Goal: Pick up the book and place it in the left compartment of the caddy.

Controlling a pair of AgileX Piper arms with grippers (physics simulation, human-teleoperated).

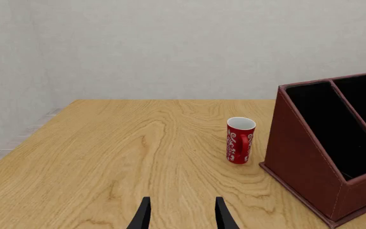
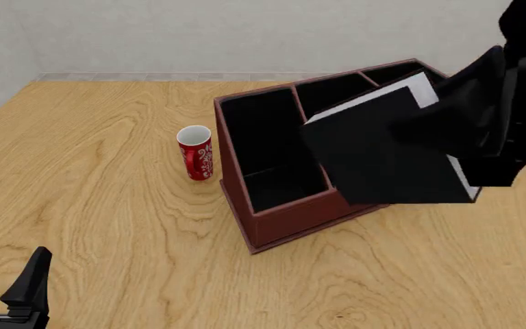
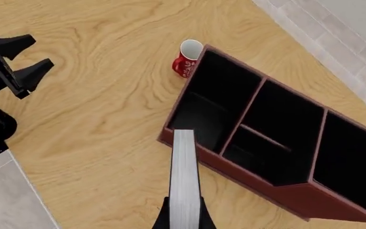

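Note:
My right gripper [image 3: 184,218] is shut on the book [image 2: 382,151], a thick black hardcover held tilted in the air over the caddy [image 2: 286,219]. In the right wrist view the book's white page edges [image 3: 185,176] point down toward the caddy's front wall. The left compartment [image 2: 268,144] is the long black-lined slot nearest the mug, and nothing lies in it. The same slot [image 3: 208,102] shows in the right wrist view just beyond the book. My left gripper [image 2: 7,282] hovers open near the table's front left corner, far from the caddy, with nothing between its fingers [image 1: 141,214].
A red-and-white mug [image 2: 194,152] stands upright on the wooden table just left of the caddy's left wall. The caddy's middle section [image 3: 269,129] and right cell [image 3: 348,162] are black inside. A pale wall rises behind the table's far edge.

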